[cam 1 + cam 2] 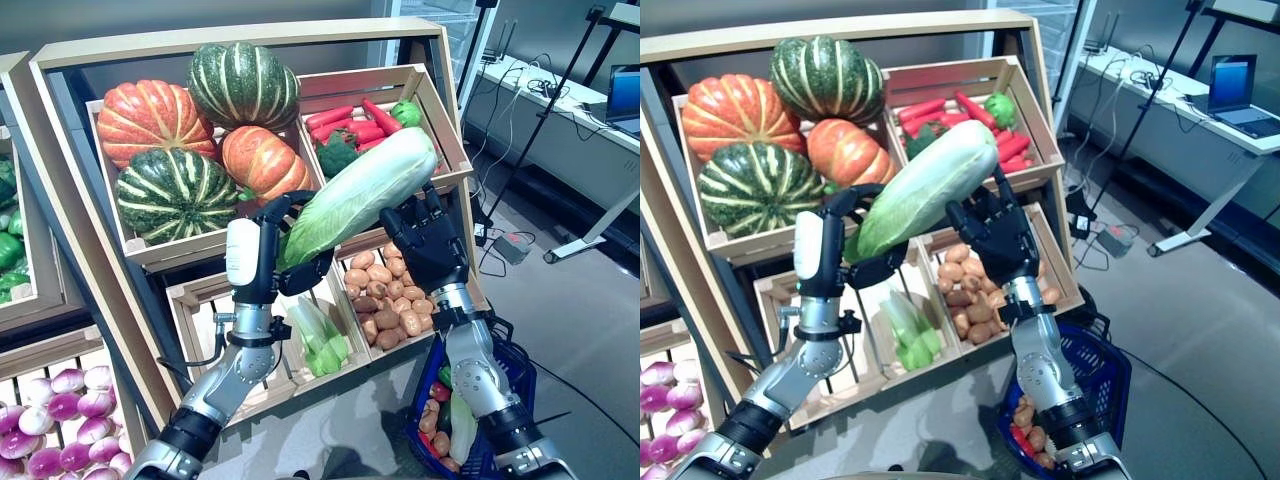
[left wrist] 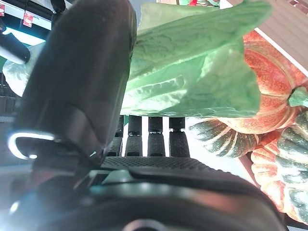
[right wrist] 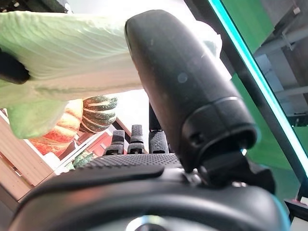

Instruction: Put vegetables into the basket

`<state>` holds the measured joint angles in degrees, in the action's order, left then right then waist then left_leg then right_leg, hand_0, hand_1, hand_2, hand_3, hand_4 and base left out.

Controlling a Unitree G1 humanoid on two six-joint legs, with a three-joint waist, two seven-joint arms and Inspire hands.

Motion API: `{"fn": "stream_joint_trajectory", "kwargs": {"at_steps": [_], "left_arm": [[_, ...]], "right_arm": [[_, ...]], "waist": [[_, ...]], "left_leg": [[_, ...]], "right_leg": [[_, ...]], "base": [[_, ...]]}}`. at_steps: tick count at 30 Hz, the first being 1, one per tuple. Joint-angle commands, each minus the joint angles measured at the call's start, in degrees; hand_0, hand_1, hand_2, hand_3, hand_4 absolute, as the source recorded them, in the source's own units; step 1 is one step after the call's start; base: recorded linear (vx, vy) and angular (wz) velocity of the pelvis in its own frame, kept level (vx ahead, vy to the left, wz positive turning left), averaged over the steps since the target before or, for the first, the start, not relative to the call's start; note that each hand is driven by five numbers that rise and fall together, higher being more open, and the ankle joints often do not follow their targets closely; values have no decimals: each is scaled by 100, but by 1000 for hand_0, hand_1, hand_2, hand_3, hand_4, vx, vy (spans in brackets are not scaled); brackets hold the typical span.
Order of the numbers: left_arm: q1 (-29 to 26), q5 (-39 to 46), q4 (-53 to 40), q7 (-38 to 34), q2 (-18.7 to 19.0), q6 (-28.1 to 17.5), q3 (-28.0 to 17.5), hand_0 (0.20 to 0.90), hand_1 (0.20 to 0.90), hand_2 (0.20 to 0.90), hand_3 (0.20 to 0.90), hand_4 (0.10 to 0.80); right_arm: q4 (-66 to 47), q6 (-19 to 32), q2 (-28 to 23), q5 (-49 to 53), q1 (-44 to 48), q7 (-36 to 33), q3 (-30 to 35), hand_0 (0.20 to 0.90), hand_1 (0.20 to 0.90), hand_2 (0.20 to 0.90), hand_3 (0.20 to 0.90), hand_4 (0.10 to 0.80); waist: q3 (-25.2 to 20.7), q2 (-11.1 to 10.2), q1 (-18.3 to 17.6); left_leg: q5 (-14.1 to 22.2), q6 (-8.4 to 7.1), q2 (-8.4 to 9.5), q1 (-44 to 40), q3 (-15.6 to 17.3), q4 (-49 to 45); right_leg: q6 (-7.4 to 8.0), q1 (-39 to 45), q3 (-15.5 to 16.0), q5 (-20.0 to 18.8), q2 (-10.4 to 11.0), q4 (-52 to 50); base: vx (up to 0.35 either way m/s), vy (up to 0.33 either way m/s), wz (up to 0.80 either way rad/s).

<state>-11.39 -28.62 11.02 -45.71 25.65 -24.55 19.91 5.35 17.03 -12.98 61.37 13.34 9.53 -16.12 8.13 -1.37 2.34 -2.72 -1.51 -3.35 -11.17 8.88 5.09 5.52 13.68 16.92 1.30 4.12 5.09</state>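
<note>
A long pale green and white cabbage point(image 1: 365, 190) is held tilted in the air in front of the wooden stand point(image 1: 60, 200). My left hand point(image 1: 262, 255) is curled round its leafy green lower end, as the left wrist view shows point(image 2: 192, 72). My right hand point(image 1: 425, 245) is open just below the cabbage, near its pale upper end. Its thumb point(image 3: 183, 96) is near the cabbage's lower edge. The blue basket point(image 1: 520, 375) stands on the floor below my right arm. In it lie a pale green vegetable point(image 1: 462, 425), a red one point(image 1: 440, 392) and brown potatoes point(image 1: 430, 420).
The stand's crates are close behind both hands. A white desk point(image 1: 560, 110) with a laptop stands at the right, with a power strip point(image 1: 510, 245) and cables on the floor beside it. Grey floor lies to the right of the basket.
</note>
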Motion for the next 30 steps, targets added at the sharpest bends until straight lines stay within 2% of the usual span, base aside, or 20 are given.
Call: {"fn": "stream_joint_trajectory", "kwargs": {"at_steps": [1, 7, 10, 13, 16, 19, 20, 25, 30], "left_arm": [[-850, -439, -208, -213, 111, -672, 383, 300, 300, 300, 300, 400], [-850, -406, -190, -206, 104, -671, 392, 300, 300, 300, 300, 400], [-795, -379, -216, -191, 98, -652, 375, 300, 300, 300, 300, 400], [-721, -353, -271, -196, 119, -569, 329, 300, 300, 300, 300, 400], [-664, -378, -230, -272, 138, -591, 283, 300, 300, 300, 300, 400], [-674, -394, -198, -312, 125, -583, 287, 300, 300, 300, 300, 400], [-674, -419, -174, -356, 101, -562, 292, 300, 300, 300, 300, 400], [-567, -460, -242, -371, 78, -531, 269, 300, 300, 300, 300, 400], [-558, -510, -196, -447, 51, -525, 306, 300, 300, 300, 300, 400]], "right_arm": [[-486, 594, 314, 331, 986, 17, 293, 900, 900, 900, 900, 800], [-410, 535, 388, 410, 935, -226, 289, 900, 900, 900, 900, 800], [-294, 554, 376, -98, 867, -853, 308, 900, 900, 900, 900, 800], [-221, 664, 241, -1292, 757, -1665, 332, 900, 900, 900, 900, 800], [-293, 737, 136, -1507, 668, -1845, 359, 900, 900, 900, 900, 800], [-283, 730, 149, -1515, 648, -1933, 324, 900, 900, 900, 900, 800], [-235, 620, 168, -1585, 626, -2217, 302, 900, 900, 900, 900, 800], [-155, 454, 264, -1553, 443, -2691, 272, 900, 900, 900, 900, 800], [-122, 447, 405, -1232, 385, -2582, 212, 900, 900, 900, 900, 800]], "waist": [[-373, -26, -35], [-364, -19, -52], [-365, -16, -61], [-343, -9, -101], [-318, 1, -141], [-305, 8, -149], [-294, 15, -159], [-293, 27, -173], [-276, 36, -181]], "left_leg": [[1023, 120, 232, -296, 104, -9], [1010, 112, 225, -288, 140, -9], [1011, 117, 225, -293, 145, -9], [1008, 128, 221, -295, 173, -9], [1005, 130, 220, -300, 202, -9], [1005, 130, 219, -299, 217, -9], [1009, 132, 223, -302, 226, -9], [1014, 139, 219, -313, 245, -9], [1012, 143, 214, -321, 264, -9]], "right_leg": [[-186, 127, -21, 405, -24, -9], [-186, 108, -37, 390, -26, -9], [-185, 112, -53, 389, -23, -9], [-177, 94, -100, 369, -21, -9], [-178, 83, -146, 358, -21, -9], [-176, 75, -164, 351, -21, -9], [-171, 73, -182, 348, -21, -9], [-166, 73, -188, 343, -14, -9], [-172, 75, -200, 339, -14, -9]], "base": [[4, -5, -4], [4, -4, -4], [0, 0, 0], [0, 0, 0], [0, 2, -2], [-1, 1, -2], [-3, 4, -7], [8, 5, -11], [0, 0, 0]]}}
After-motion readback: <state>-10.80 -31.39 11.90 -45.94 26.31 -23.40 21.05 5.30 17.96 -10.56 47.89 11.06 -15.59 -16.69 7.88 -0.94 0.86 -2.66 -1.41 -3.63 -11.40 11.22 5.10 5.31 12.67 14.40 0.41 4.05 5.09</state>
